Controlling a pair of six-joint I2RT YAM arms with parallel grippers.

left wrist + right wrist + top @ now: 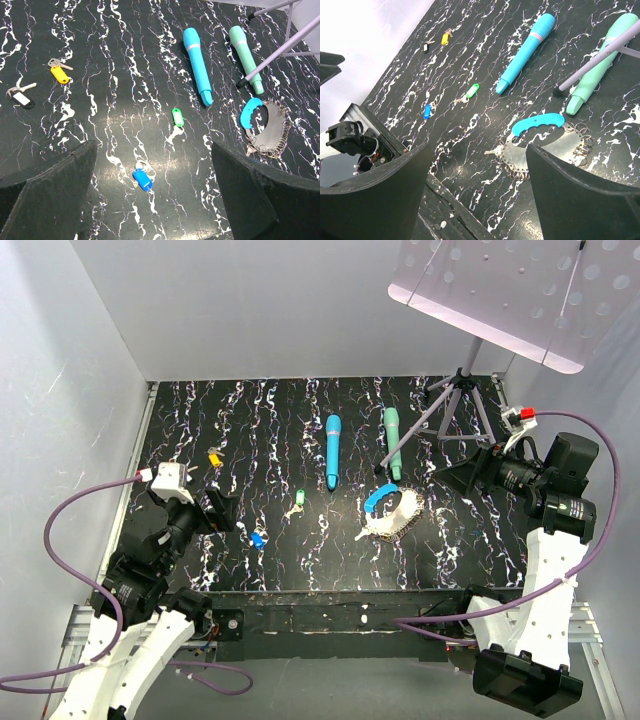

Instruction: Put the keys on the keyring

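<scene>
Jaws of left gripper (154,147) were spread wide, nothing held, above table (480,540) near blue key (143,179). Jaws of right gripper (479,147) were also released and empty, hanging over table right of keyring (540,137). The keyring lay flat right of table centre, blue band on far side, chain on near side, just below tip of teal stick (392,443). Green key (298,499) lay between blue key and blue stick (332,451). Yellow key (214,456) lay far left. All four loose keys lay well apart from keyring.

No legible text, label or number on anything in view
</scene>
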